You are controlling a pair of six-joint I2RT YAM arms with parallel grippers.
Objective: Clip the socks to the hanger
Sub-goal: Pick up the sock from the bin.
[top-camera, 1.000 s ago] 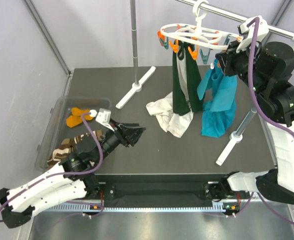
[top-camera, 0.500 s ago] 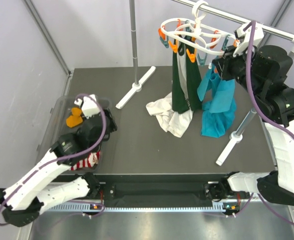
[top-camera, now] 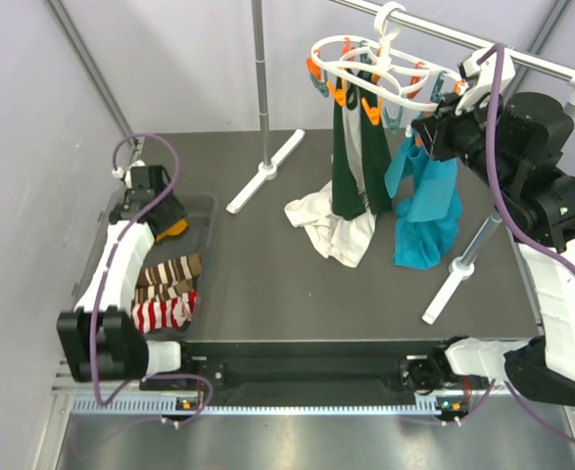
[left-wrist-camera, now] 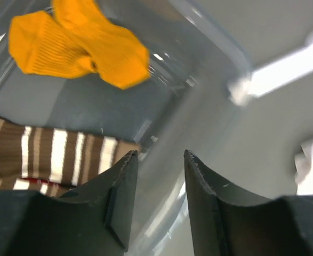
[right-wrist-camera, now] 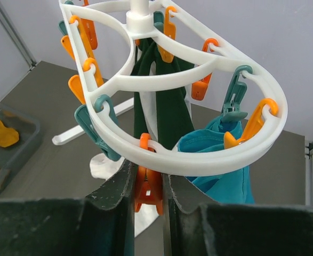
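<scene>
In the clear bin [top-camera: 99, 257] at the left lie a mustard-orange sock [top-camera: 174, 229], a brown-and-cream striped sock [top-camera: 169, 271] and a red-and-white striped sock [top-camera: 165, 311]. My left gripper [top-camera: 160, 209] hovers over the bin's far end, open and empty. In the left wrist view it [left-wrist-camera: 160, 157] sits above the bin wall, with the orange sock [left-wrist-camera: 81, 48] and the brown striped sock [left-wrist-camera: 55, 160] beyond. The white hanger [top-camera: 375, 76] hangs from the rail. My right gripper [right-wrist-camera: 148, 178] is shut on an orange clip [right-wrist-camera: 149, 188] at the ring's [right-wrist-camera: 199, 160] near rim.
Dark green-and-white cloth [top-camera: 356, 166] and teal cloth [top-camera: 426, 201] hang from the hanger's clips. A white cloth [top-camera: 316, 223] lies on the table below them. The grey rail [top-camera: 522, 54] rests on poles [top-camera: 261, 78] with white feet [top-camera: 265, 171], one foot at the right [top-camera: 454, 279].
My left arm has swung from the table's middle back over the bin to its far end, uncovering the striped socks. The right gripper has stayed on the clip; the hanger shifted slightly.
</scene>
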